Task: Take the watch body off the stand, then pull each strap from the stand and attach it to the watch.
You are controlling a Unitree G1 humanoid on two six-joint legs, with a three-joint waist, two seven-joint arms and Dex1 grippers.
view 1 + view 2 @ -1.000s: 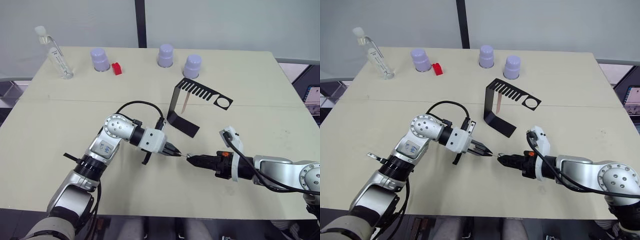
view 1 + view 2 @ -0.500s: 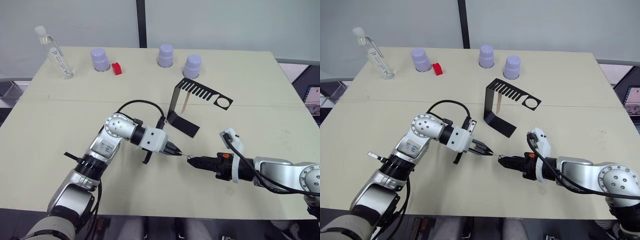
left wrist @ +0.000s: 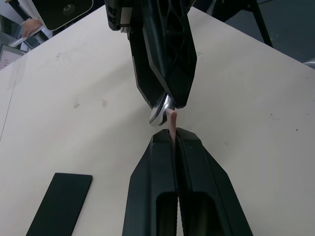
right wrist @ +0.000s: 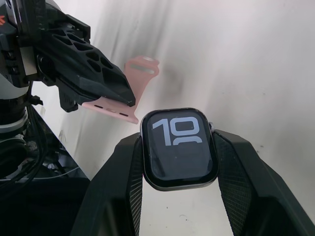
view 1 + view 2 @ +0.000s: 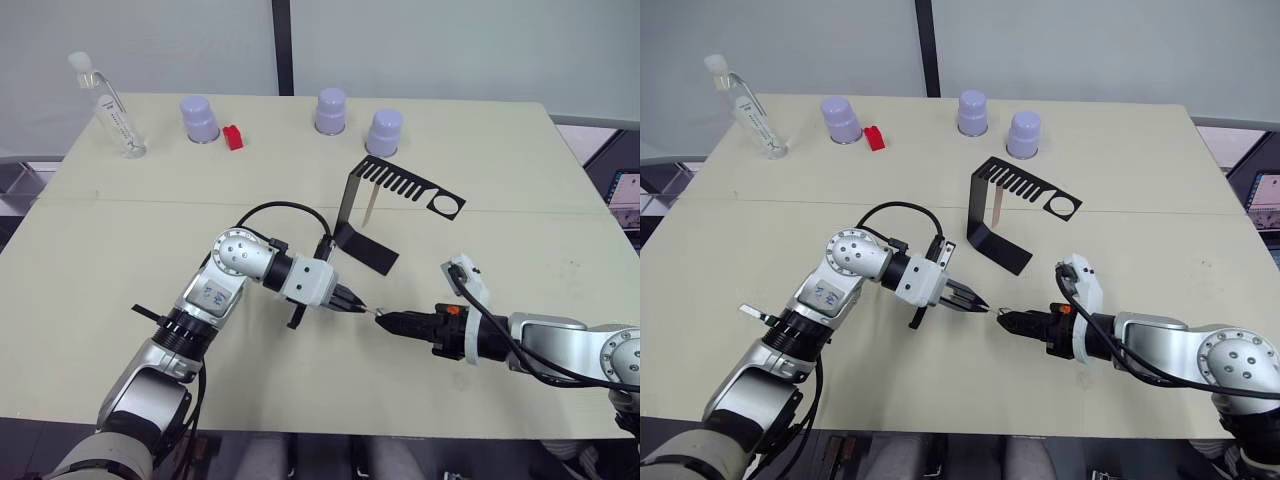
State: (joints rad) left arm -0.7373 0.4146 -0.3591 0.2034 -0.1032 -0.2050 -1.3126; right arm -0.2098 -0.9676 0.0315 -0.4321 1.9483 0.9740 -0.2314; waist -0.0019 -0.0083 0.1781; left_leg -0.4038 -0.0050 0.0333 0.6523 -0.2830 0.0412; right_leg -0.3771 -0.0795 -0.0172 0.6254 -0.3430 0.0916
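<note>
My right gripper [image 5: 385,319] is shut on the watch body [image 4: 179,147], a small black case whose screen shows light digits. My left gripper [image 5: 355,303] is shut on a pale pink strap [image 4: 110,109], and the strap's end [image 3: 171,119] meets the edge of the watch body. The two grippers face each other tip to tip over the table's front middle. Behind them stands the black stand [image 5: 347,200], with the other strap [image 5: 371,208] hanging from its slotted top plate.
Three purple cups [image 5: 198,117] [image 5: 331,110] [image 5: 384,131] stand along the table's far side. A small red block [image 5: 233,137] sits by the left cup. A clear bottle [image 5: 115,115] leans at the far left corner.
My left arm has hardly moved, and the strap end is still by the watch body. The right gripper has hardly moved.
</note>
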